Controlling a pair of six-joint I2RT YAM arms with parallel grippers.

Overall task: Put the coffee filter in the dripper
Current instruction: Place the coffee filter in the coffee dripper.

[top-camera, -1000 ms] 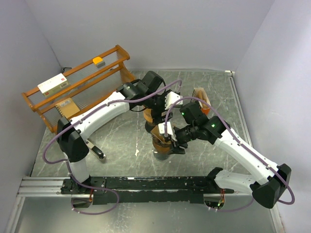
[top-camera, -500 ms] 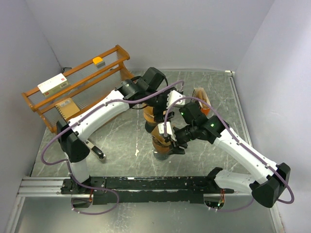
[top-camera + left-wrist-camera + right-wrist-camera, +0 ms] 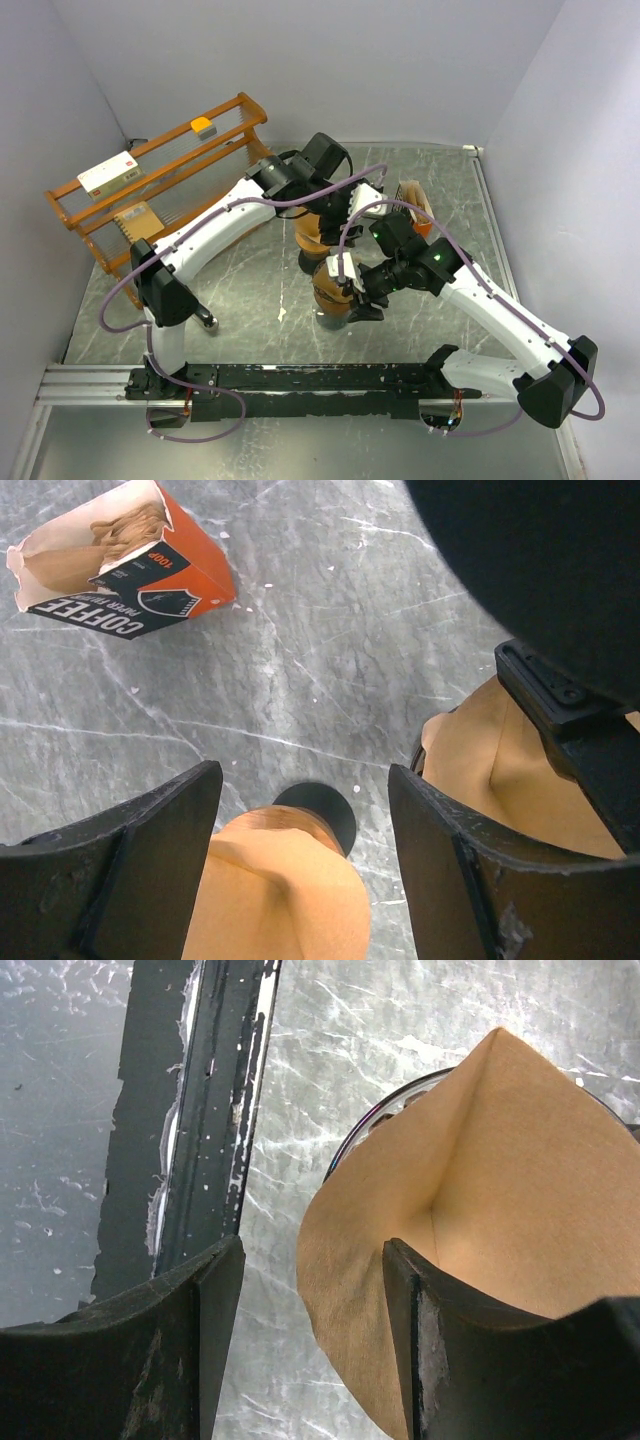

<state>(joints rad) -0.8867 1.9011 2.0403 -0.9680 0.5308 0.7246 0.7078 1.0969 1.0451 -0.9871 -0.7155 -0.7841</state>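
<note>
Marble table: rack left, box behind filter.

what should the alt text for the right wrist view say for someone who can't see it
A brown paper coffee filter, opened into a cone, sits over the dripper, of which only a sliver of rim shows. The right gripper is open with the filter's edge between its fingers, above a grey marbled table with a black rail at left.

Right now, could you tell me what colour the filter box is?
The filter box is orange with a dark printed panel; the left wrist view shows it best.
</note>
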